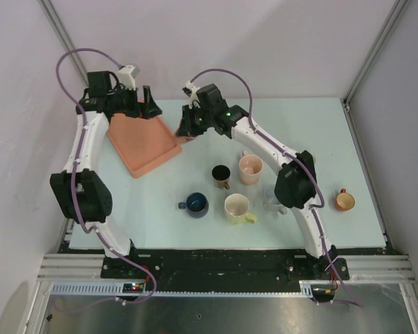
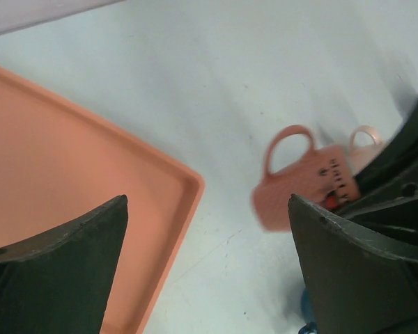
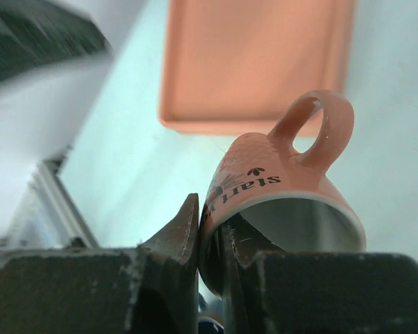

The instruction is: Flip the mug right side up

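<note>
Mid-turn: right gripper pinches sideways mug's rim, 3 o'clock of tray. Left gripper gapes empty. Next: roll wrist, lower.

Mug salmon-pink, black lettering; tray salmon; table pale blue.

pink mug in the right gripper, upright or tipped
Tipped on its side: the pink mug has its mouth facing the right gripper, which pinches its rim.

One overhead view, two wrist views
Top camera looks down over the whole table; both wrist cameras sit close, sharing the tray and the mug.
</note>
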